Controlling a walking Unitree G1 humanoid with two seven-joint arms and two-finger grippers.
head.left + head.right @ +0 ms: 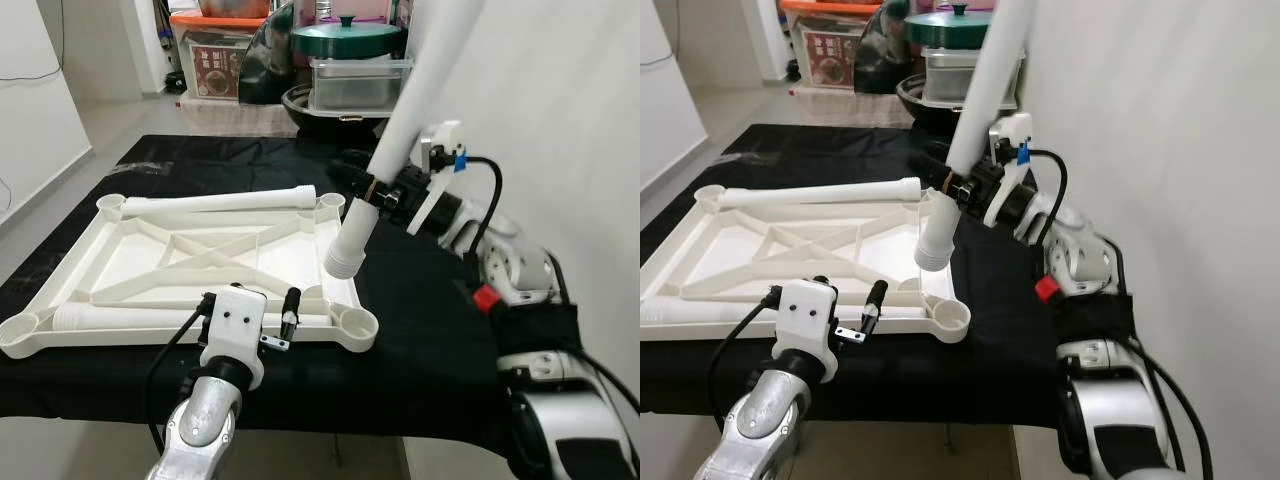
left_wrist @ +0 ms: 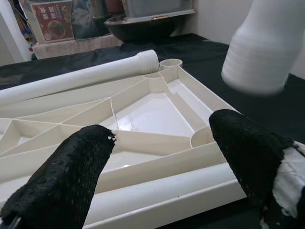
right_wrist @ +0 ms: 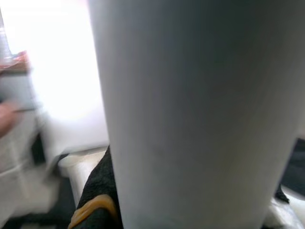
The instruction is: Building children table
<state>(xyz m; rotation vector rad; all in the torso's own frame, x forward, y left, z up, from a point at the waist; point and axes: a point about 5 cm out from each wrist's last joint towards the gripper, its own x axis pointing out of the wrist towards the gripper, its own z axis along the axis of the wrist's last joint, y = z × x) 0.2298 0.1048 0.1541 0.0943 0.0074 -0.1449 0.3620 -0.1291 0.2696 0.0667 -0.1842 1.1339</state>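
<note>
A black cloth covers the work surface, with pale floor beyond it and a white wall close along the robot's right. On the cloth lies the white plastic tabletop, upside down, its ribbed underside and corner sockets facing up. This tabletop serves as the landmark.

Behind its far edge, off the cloth, stand a dark bowl, a clear lidded container with a green pot lid on top, and an orange-lidded storage bin.

One white leg tube lies along the tabletop's far rim, between the two far sockets. Another leg tube lies along its near rim.

The right gripper is clenched around a third white leg, held tilted above the tabletop's right side; the leg's ridged lower end hangs over the right rim, between the far-right socket and the near-right socket, apart from both. In the right wrist view the leg stands right against the camera.

The left gripper hovers at the tabletop's near edge, its black fingers spread apart and grasping nothing, with the near rim between them.
</note>
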